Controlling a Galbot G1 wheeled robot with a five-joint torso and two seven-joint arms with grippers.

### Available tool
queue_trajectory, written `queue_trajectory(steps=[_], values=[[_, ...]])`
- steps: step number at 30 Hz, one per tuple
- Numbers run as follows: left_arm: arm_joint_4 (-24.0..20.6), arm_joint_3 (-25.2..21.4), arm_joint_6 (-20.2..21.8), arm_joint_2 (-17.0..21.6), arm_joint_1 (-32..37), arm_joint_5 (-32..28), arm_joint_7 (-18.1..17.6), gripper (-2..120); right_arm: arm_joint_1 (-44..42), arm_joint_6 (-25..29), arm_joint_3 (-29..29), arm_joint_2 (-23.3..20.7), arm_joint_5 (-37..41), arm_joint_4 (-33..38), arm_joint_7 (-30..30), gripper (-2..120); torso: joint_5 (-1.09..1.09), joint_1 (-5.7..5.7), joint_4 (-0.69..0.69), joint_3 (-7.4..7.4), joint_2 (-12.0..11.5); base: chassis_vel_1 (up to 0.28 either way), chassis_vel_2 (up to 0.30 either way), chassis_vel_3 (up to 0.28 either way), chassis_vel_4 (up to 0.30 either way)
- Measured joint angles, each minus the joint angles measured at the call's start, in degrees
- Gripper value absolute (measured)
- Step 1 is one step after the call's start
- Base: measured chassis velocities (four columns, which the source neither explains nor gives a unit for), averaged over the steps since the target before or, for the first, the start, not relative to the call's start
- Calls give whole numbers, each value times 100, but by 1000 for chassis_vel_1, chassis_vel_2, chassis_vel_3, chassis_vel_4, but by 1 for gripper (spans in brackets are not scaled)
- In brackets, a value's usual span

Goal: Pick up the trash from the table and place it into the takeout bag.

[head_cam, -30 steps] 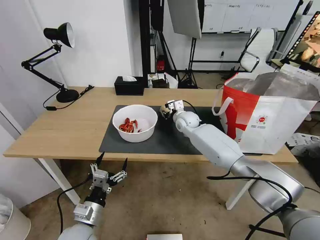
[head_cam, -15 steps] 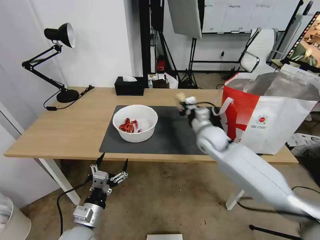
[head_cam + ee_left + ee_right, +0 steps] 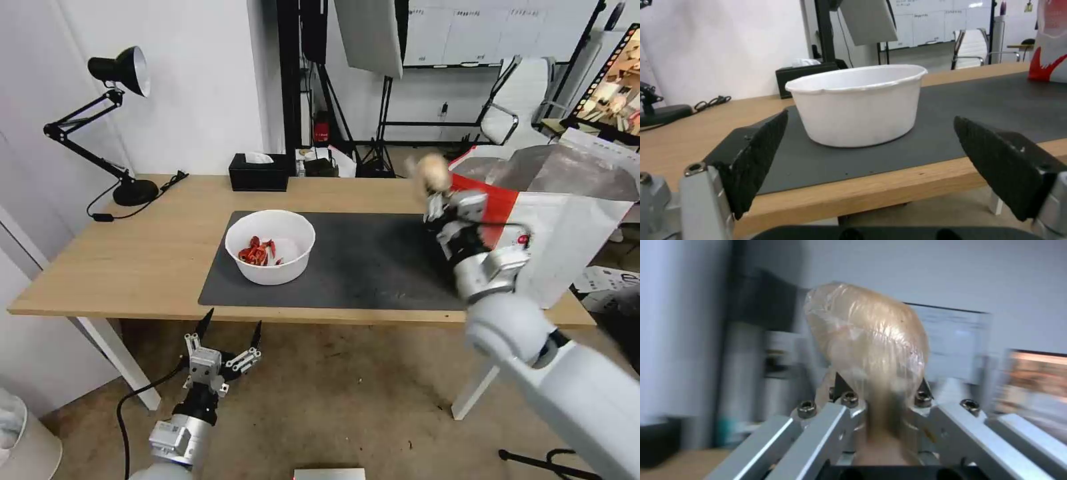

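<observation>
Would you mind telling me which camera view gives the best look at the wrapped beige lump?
The right wrist view: the beige lump is close up, its clear wrap visible, pinched in the right gripper. The head view shows it small, held up beside the takeout bag. The left wrist view looks at the white bowl instead.

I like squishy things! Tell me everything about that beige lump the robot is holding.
The beige lump is rounded and pale tan, wrapped in shiny, wrinkled clear film. The right gripper is shut on its lower end, so it sticks up above the gripper. It is lifted off the table, beside the near rim of the takeout bag.
</observation>
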Motion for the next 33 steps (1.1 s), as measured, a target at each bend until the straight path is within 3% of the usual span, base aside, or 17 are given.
queue_trajectory(steps=[3,7,14,16,17,19,22,27,33], values=[[0,5,-2,-1,10,2,0,100,161,-168,102,-28,100,-170,384,6,0,1,-2,0,0,0,0,0,0],[-10,28,-10,-21,81,4,3,100,591,-498,157,-181,835,-465,868,6,-2,1,0,0,0,0,0,0,0],[-35,29,-11,-22,99,4,4,100,789,-1083,115,-399,1413,-722,983,6,-1,1,-1,0,0,0,0,0,0],[-36,29,-12,-18,99,3,7,100,786,-1514,93,-502,1661,-734,899,8,-1,1,-2,0,0,0,0,0,0],[-39,31,-14,-14,102,2,7,100,776,-1761,89,-555,1797,-725,825,14,-1,1,-2,0,0,0,0,0,0],[-42,32,-14,-10,103,0,7,100,775,-1844,87,-572,1832,-722,787,17,-2,1,-2,0,0,0,0,0,0],[-66,25,-16,10,120,-15,9,100,812,-1993,69,-596,1860,-715,722,32,-1,1,-1,0,0,0,0,0,0],[-85,20,-31,14,137,-21,11,100,900,-2044,20,-625,1858,-708,707,45,-2,1,-1,0,0,0,0,0,0],[-88,40,-33,14,117,-23,18,100,1010,-2044,-33,-668,1851,-691,696,72,-2,1,-2,0,0,0,0,0,0]])
